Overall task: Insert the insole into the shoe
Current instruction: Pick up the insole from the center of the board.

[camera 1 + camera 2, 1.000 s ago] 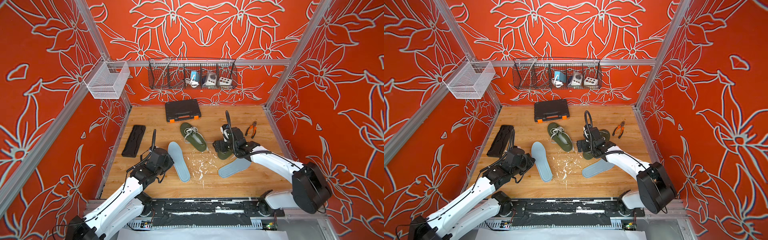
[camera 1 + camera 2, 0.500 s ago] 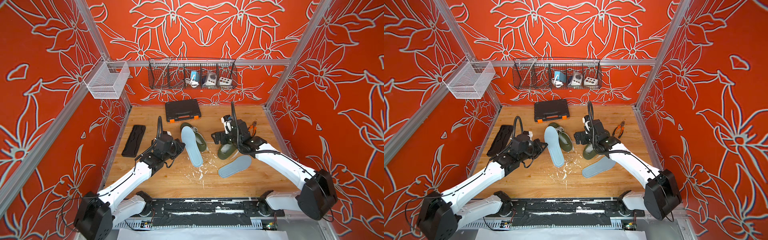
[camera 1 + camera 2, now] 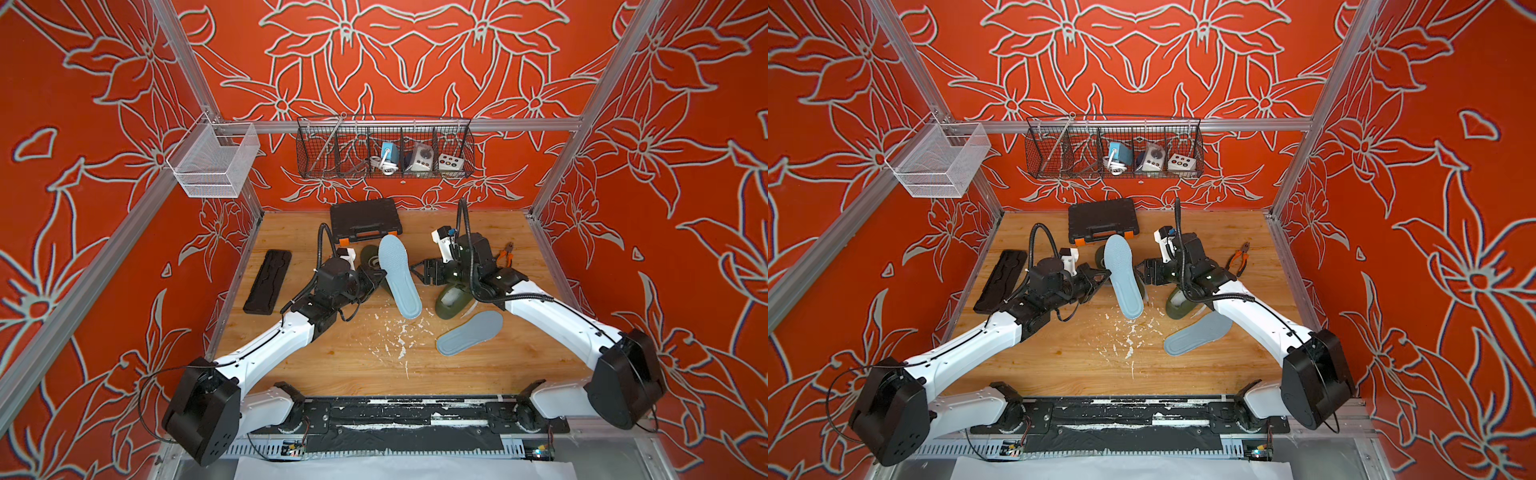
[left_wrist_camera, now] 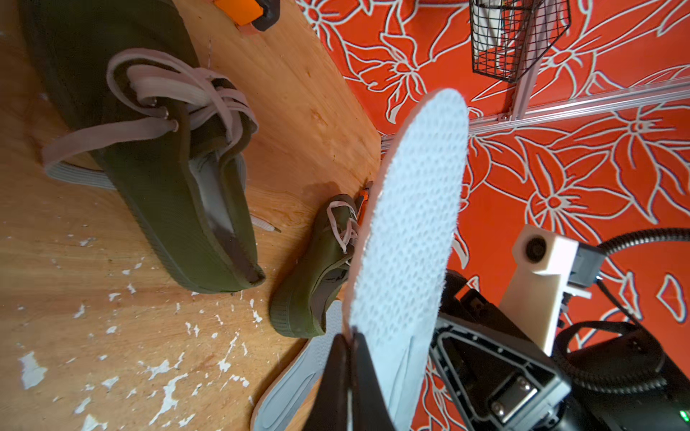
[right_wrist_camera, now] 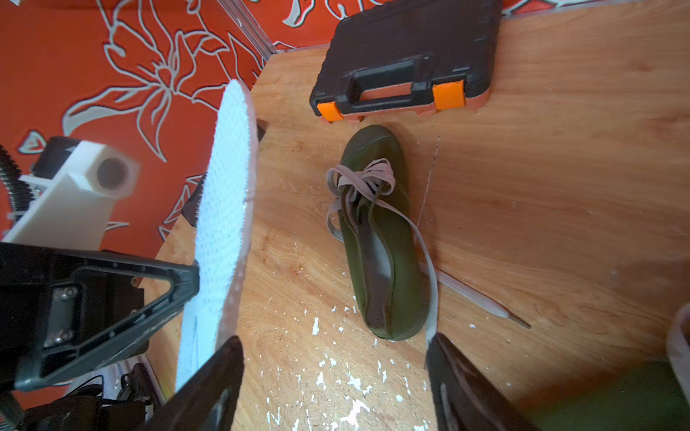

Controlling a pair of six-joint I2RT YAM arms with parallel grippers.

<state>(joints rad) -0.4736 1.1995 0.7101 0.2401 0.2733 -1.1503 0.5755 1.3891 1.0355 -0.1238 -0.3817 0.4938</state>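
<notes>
Left wrist view: left gripper (image 4: 349, 337) clamped on the long edge of the light-blue insole (image 4: 410, 224), held on edge off the table near the green shoe (image 4: 157, 168). Long axis runs back wall to robot (toe end unclear). Right gripper (image 5: 335, 337) jaws wide, empty.

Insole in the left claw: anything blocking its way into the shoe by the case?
Nothing solid: open air separates the insole from the shoe, whose opening is bare; loose laces bunch over the tongue.
</notes>
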